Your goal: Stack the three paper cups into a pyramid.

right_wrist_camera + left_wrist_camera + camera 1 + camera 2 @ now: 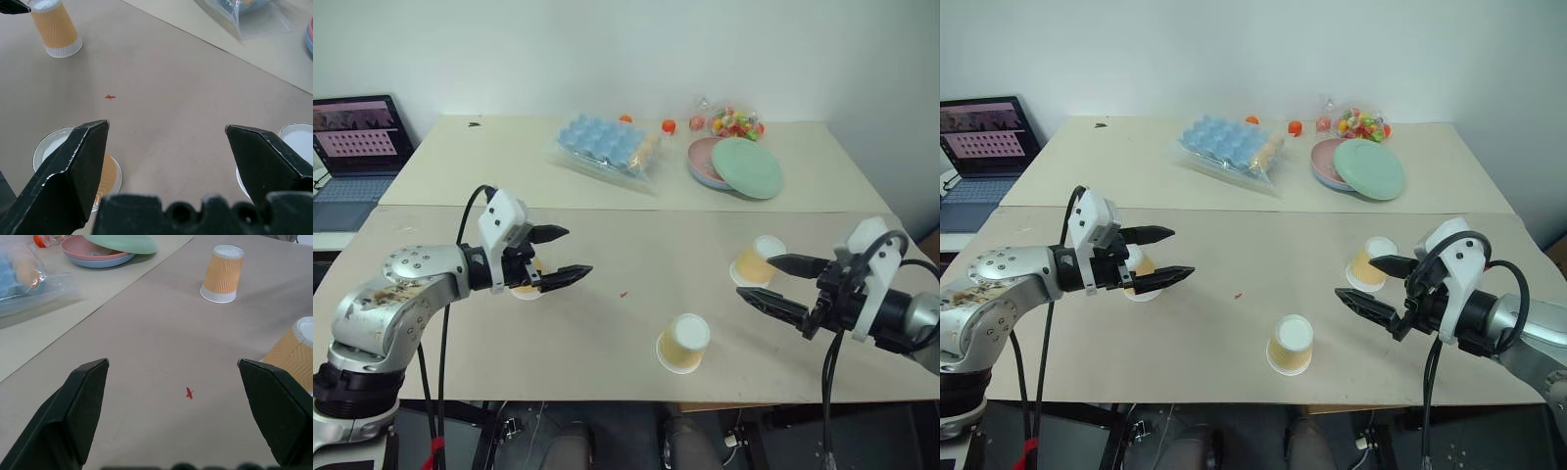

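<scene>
1. Both grippers hang over the beige table with their black fingers spread wide and nothing between them: the left gripper (558, 253) near the left edge, the right gripper (778, 284) near the right edge.
2. Just behind the left gripper's fingers stands one small yellow-orange paper cup with a white rim, the left cup (1141, 277), upside down and partly hidden by them.
3. Beside the right gripper's upper finger stands the right cup (759, 260), also upside down, close to the fingertip but apart from it.
4. A third one, the middle cup (684, 343), sits near the front edge between the two arms, upside down too.
5. All three cups stand well apart, so I judge the pyramid not yet begun.
6. Risks: light, tapered cups tip or skid if a finger nudges them while closing; too hard a squeeze would crush the thin wall; bases set too far apart would let the top cup fall between them.
7. At the far edge rest stacked pink and green plates (749, 168).
</scene>
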`<control>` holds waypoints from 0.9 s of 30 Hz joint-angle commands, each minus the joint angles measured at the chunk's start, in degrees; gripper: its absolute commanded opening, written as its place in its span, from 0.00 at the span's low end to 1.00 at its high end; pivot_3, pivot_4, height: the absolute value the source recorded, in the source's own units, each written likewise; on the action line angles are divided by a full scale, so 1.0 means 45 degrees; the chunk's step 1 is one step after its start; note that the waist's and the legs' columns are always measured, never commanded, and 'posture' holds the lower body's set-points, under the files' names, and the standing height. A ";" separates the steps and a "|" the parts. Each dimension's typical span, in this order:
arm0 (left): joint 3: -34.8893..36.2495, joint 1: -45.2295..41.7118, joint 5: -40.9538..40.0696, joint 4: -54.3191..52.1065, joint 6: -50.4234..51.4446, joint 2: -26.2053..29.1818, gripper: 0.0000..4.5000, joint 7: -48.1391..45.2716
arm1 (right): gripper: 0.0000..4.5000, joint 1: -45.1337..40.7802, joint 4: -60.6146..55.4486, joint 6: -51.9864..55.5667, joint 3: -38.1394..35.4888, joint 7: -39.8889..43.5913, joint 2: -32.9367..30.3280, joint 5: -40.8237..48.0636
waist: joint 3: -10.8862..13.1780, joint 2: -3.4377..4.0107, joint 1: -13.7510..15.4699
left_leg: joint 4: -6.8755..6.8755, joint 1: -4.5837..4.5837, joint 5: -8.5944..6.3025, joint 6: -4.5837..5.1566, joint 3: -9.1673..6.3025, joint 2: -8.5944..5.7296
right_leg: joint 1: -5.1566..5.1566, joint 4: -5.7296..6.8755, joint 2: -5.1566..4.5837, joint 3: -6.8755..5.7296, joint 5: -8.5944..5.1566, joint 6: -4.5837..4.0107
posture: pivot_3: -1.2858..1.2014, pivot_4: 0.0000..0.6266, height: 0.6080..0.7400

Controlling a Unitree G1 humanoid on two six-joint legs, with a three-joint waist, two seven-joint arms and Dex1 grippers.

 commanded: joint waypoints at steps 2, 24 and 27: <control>0.0483 -0.0690 -0.0350 -0.0005 -0.0058 -0.0662 1.00 0.0624 | 0.99 0.0030 -0.0264 -0.0634 -0.0246 -0.0008 0.0097 -0.0324 | 0.0000 0.0000 0.0006 | -0.0001 0.0001 0.0000 0.0000 0.0000 -0.0001 | 0.0001 -0.0001 -0.0001 -0.0001 0.0000 0.0000 | 0.52 0.24 0.97; -0.1555 -0.3321 0.0264 0.2636 -0.0674 -0.2353 1.00 -0.0935 | 0.99 0.4429 -0.4354 -0.0794 0.0014 -0.2363 0.1349 0.0626 | -0.0006 -0.0013 -0.0012 | 0.0016 0.0015 0.0001 -0.0002 0.0004 -0.0006 | 0.0019 0.0021 0.0002 0.0016 -0.0017 0.0029 | 0.52 0.24 0.97; -0.1598 -0.3418 0.0334 0.2702 -0.0690 -0.2387 1.00 -0.1114 | 0.99 0.3985 -0.4252 -0.1212 0.1815 -0.3066 0.2045 -0.0713 | -0.0007 -0.0017 -0.0035 | 0.0017 0.0018 0.0001 -0.0002 0.0004 -0.0001 | 0.0012 0.0028 0.0011 0.0023 -0.0017 0.0029 | 0.52 0.24 0.97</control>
